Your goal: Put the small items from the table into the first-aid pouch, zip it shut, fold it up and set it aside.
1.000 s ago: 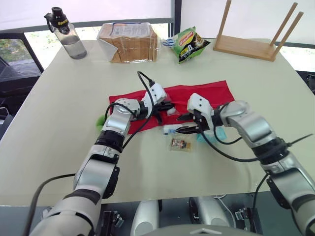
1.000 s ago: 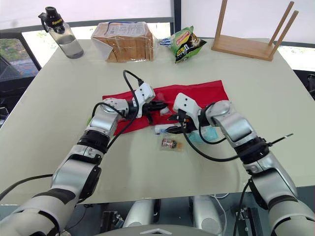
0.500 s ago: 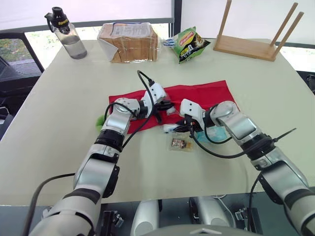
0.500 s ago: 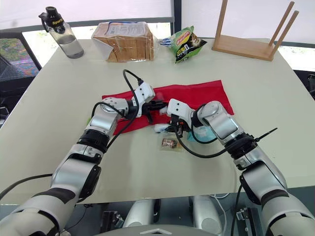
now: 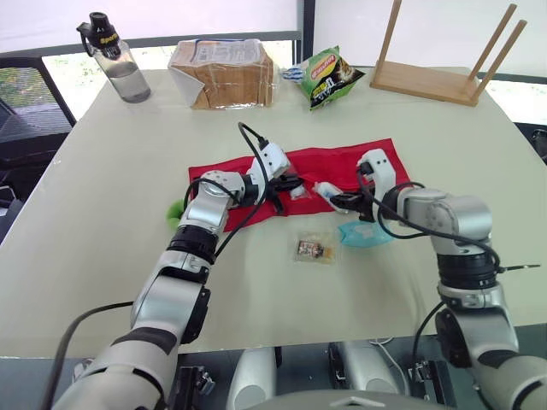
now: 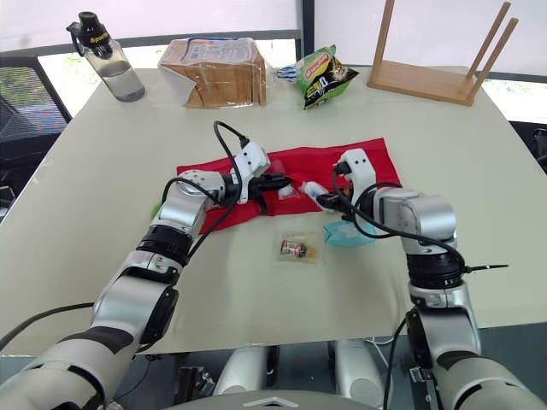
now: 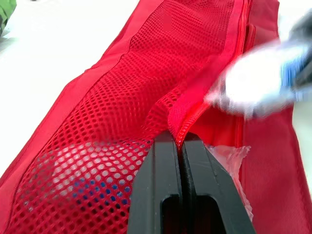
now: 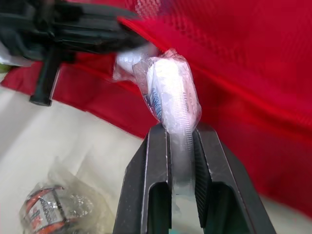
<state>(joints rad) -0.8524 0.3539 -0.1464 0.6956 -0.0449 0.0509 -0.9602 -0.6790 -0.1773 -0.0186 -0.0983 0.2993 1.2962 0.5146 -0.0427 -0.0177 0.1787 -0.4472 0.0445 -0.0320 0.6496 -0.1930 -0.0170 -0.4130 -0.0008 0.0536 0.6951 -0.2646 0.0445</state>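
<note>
Packing looks midway: the left tool (image 7: pixel 181 138) pinches the mesh edge of the red pouch (image 5: pixel 376 158) on the tabletop (image 5: pixel 111 213), the right tool (image 8: pixel 179 127) grips a wrapped roll (image 8: pixel 170 90) at its mouth, and a brown packet (image 5: pixel 314 249) and a teal packet (image 5: pixel 363 235) lie outside; zipping and folding remain.

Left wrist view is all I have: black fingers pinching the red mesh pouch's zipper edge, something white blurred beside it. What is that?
Observer: The right gripper, shut on a white roll in clear wrap, holding it over the red mesh pouch.
Operator: What lies loose on the table?
Observer: A small clear packet with a brown item and a teal packet, both on the beige table on the robot's side of the pouch.
</note>
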